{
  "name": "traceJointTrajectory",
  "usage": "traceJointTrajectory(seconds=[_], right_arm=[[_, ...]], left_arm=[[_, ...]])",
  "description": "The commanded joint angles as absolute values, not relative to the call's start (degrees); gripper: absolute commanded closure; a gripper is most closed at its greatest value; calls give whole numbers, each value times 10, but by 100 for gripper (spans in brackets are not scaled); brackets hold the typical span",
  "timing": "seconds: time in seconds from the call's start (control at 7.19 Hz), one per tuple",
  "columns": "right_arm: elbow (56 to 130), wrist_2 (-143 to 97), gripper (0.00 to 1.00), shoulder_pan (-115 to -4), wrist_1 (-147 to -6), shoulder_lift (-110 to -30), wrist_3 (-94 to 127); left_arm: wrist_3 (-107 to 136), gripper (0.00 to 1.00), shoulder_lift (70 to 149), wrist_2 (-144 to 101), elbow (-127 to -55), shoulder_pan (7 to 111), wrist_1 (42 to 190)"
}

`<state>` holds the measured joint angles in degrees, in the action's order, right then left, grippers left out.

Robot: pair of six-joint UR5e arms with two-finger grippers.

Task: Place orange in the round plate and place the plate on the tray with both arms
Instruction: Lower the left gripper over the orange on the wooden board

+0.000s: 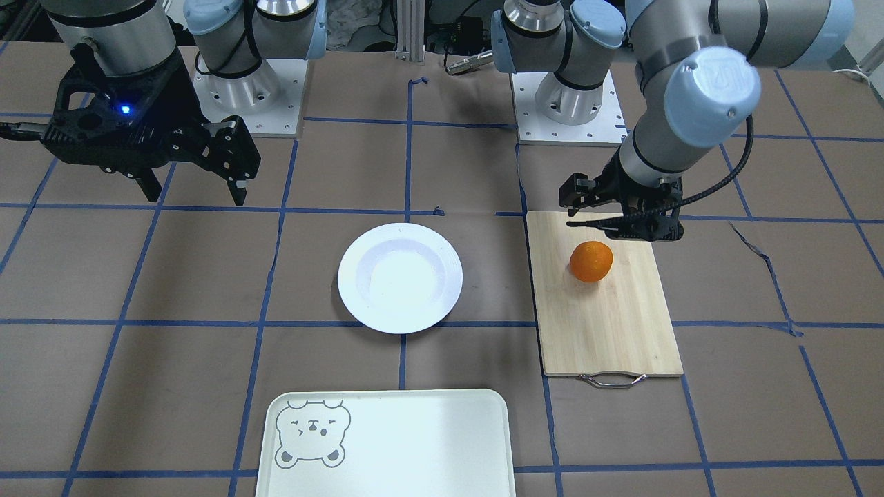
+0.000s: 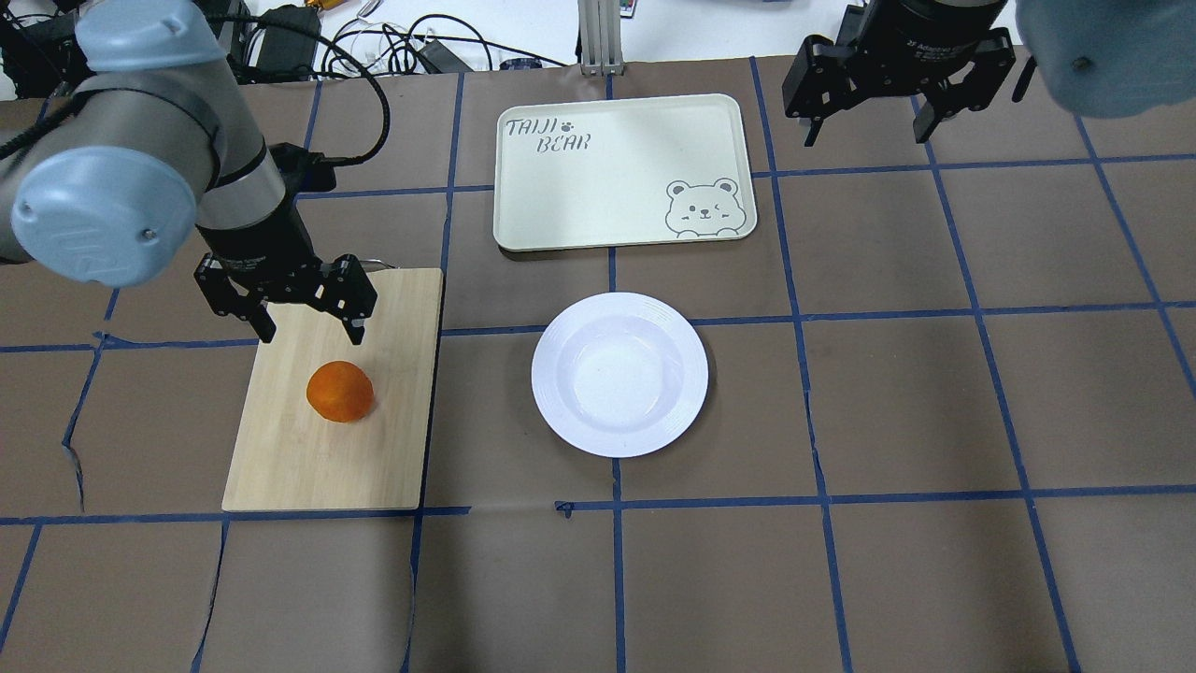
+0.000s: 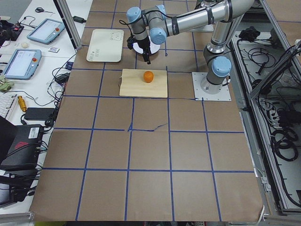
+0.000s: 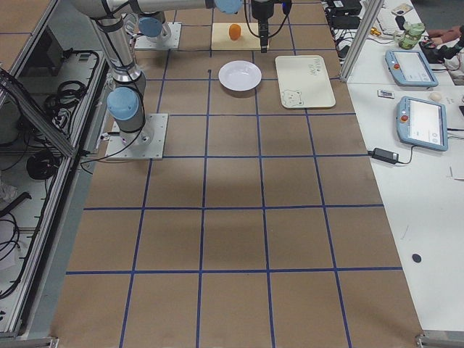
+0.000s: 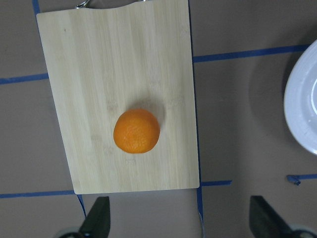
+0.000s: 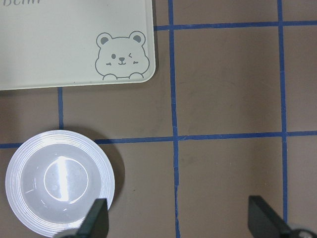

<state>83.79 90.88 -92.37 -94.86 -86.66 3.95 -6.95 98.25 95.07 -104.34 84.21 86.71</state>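
Orange (image 2: 340, 392): centre-left on board (image 2: 318, 467), untaken.
Plate (image 2: 619, 374): mid-frame, empty, off tray (image 2: 624, 173).
Left gripper (image 2: 313, 332), right gripper (image 2: 867, 131): agape, empty.

Overhead and front-facing views: opposite sides, steeply down, sharing round plate (image 2: 619, 374), tray (image 2: 607, 187), cutting board (image 2: 299, 458). Side views: distant, lengthwise. Wrist views: close, straight down, left over orange (image 5: 136, 131), right over bare table.

a bright orange (image 2: 340, 392), glossy white round plate (image 2: 619, 374), cream tray (image 2: 617, 178) with grey bear face, pale bamboo board (image 2: 308, 458), brown table (image 2: 841, 561) gridded in blue tape.
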Motion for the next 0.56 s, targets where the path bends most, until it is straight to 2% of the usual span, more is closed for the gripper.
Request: traceJointTrajectory(seconds=[0.0,0.42], right_arm=[[838,909,0,-925,-948,-867,40],[838,909,0,-925,-947,-867,40]], left_arm=[[-77,0,1030,966,-1059,840,835],[-94,0,1087,978,-1060,840,767]])
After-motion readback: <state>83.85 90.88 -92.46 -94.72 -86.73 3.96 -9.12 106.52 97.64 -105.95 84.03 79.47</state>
